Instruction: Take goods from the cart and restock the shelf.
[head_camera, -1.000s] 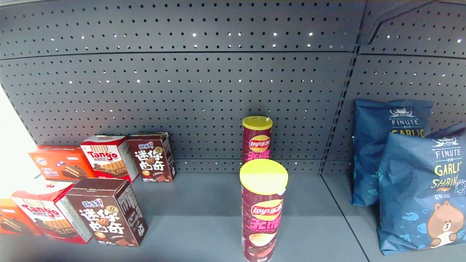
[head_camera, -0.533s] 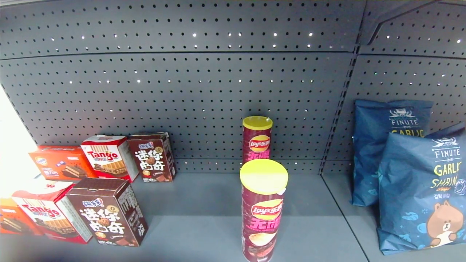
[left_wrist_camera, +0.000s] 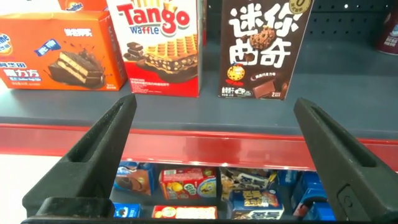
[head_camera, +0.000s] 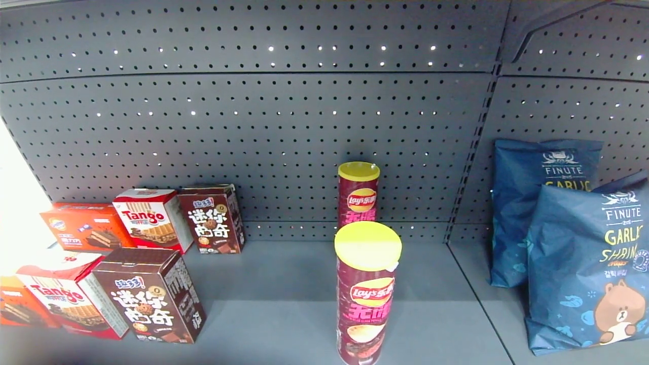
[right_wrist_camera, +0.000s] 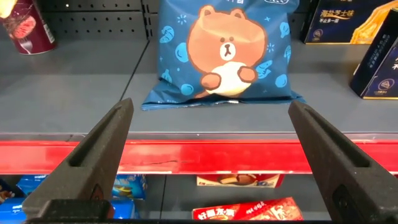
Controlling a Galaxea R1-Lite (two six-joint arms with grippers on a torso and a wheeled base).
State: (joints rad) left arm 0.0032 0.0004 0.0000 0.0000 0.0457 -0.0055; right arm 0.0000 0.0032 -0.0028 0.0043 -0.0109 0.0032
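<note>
Shelf (head_camera: 284,284) holds the front chip can (head_camera: 367,294) upright mid-board, and with my left gripper (left_wrist_camera: 216,104) and right gripper (right_wrist_camera: 211,107) both spread wide and empty to either side of it, I judge a careless reach could topple that tall can.

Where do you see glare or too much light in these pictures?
Head view: the left edge beside the orange box is washed out white; light shines through holes in the pegboard. Left wrist view: the red shelf edge has a soft sheen.
</note>
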